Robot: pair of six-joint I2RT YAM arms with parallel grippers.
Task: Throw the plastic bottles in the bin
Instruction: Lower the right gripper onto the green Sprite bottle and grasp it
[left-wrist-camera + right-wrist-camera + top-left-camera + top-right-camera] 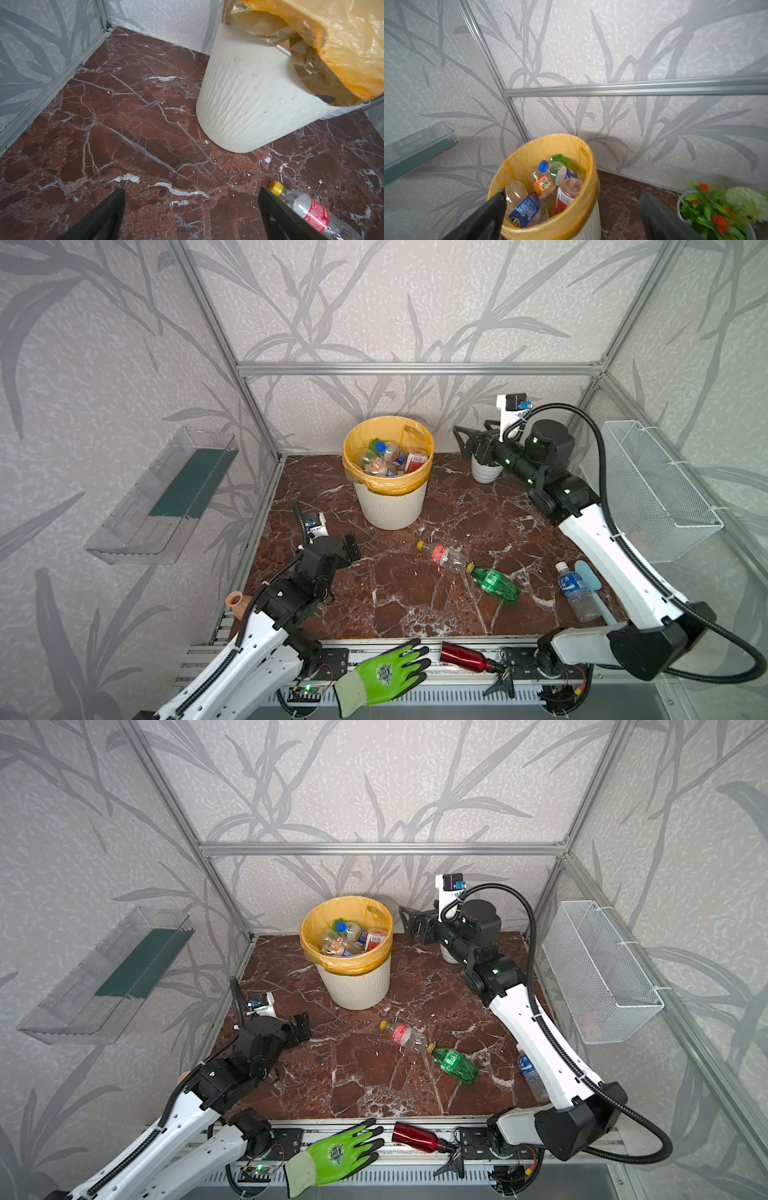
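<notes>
The cream ribbed bin [390, 506] [357, 986] with its yellow liner stands at the back of the marble floor, holding several plastic bottles [388, 458] [544, 185]. Three more lie on the floor: a clear red-labelled one [446, 556] [311, 209], a green one [494, 584] and a blue-labelled one [575, 591] beside the right arm. My right gripper [461, 439] [574, 192] hangs open and empty, raised just right of the bin's rim. My left gripper [353, 547] [192, 190] is open and empty, low over the floor, left of the red-labelled bottle's yellow cap.
A white flower pot [484, 472] [716, 207] sits under the right wrist. A wire mesh basket [656, 489] hangs on the right wall, a clear shelf [166, 493] on the left. A red metal bottle [463, 657] and green glove [386, 676] lie on the front rail.
</notes>
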